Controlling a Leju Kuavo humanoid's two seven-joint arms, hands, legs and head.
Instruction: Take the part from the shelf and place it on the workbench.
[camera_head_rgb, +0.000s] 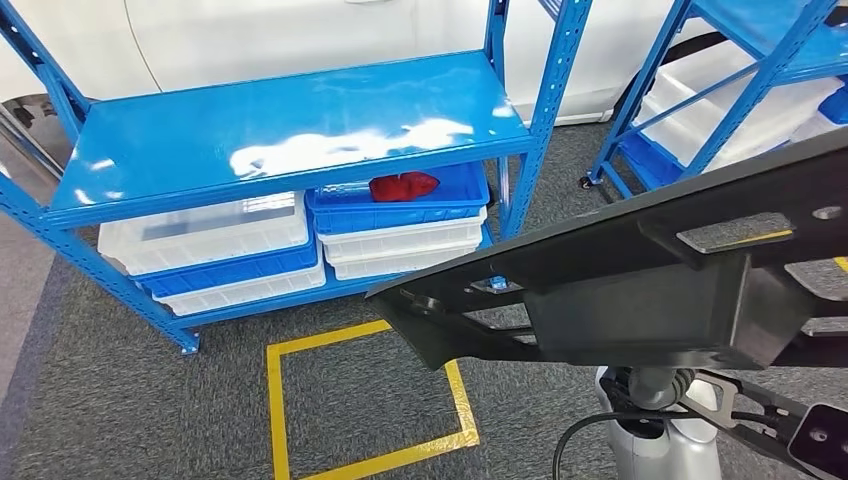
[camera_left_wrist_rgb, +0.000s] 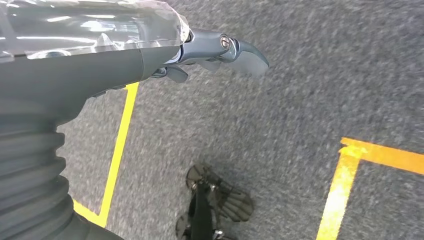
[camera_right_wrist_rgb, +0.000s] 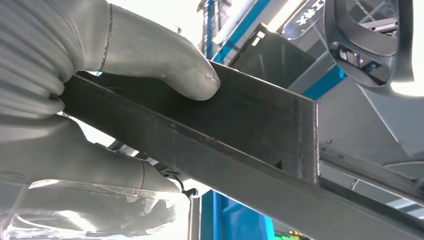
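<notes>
Black part (camera_right_wrist_rgb: 210, 135) clamped in right hand (camera_right_wrist_rgb: 100, 75), above carpet beside blue shelf (camera_head_rgb: 290, 130); left hand (camera_left_wrist_rgb: 210, 52) holds nothing

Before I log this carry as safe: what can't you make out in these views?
- Right hand: its fingers behind the black part in the right wrist view.
- Part's far end: cut off by the head view's right edge.
- Red item in the blue bin: too small to identify.
- Left hand: blurred.

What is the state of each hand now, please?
Left hand: holds nothing; open.
Right hand: closed, gripping the black part.
</notes>
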